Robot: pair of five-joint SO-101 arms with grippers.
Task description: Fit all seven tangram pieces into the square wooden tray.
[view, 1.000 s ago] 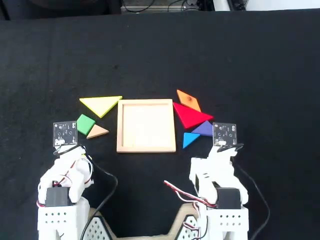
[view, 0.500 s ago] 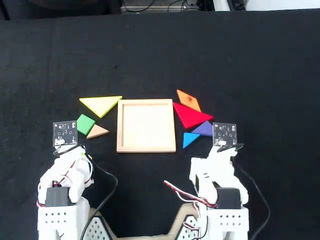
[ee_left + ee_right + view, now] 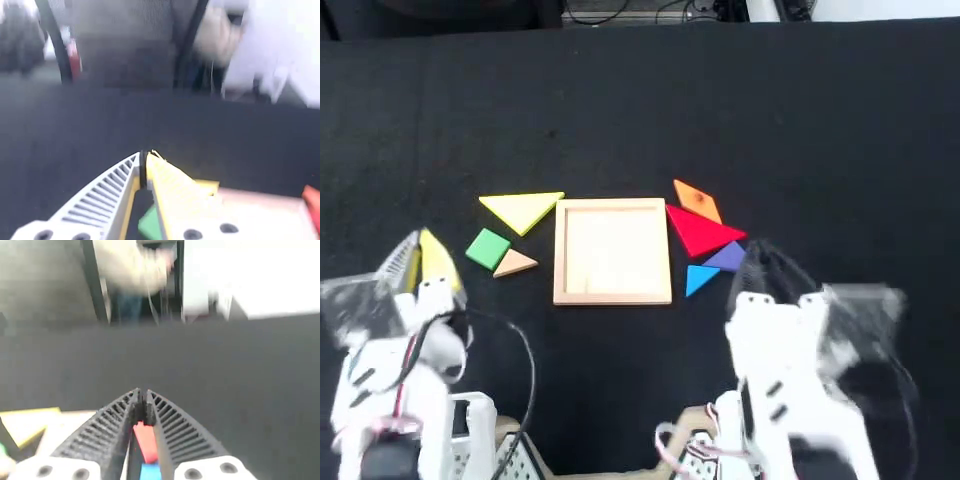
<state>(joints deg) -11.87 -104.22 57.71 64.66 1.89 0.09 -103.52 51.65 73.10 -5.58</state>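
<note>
Left end effector [image 3: 144, 159] and right end effector [image 3: 141, 392], both closed, flank the tray [image 3: 612, 298].

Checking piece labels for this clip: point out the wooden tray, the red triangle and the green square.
wooden tray [image 3: 558, 250], high view, left rim.
red triangle [image 3: 700, 232], high view, its middle.
green square [image 3: 487, 248], high view, its middle.

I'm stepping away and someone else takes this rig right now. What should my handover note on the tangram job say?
Left hand: shut, empty, beside the green square.
Right hand: shut, empty, right of the wooden tray.
The tray is empty.
Left of it: yellow triangle, green square, tan triangle.
Right of it: orange parallelogram, red triangle, purple triangle, blue triangle.
Done: nothing placed.
Left: all seven pieces.
</note>
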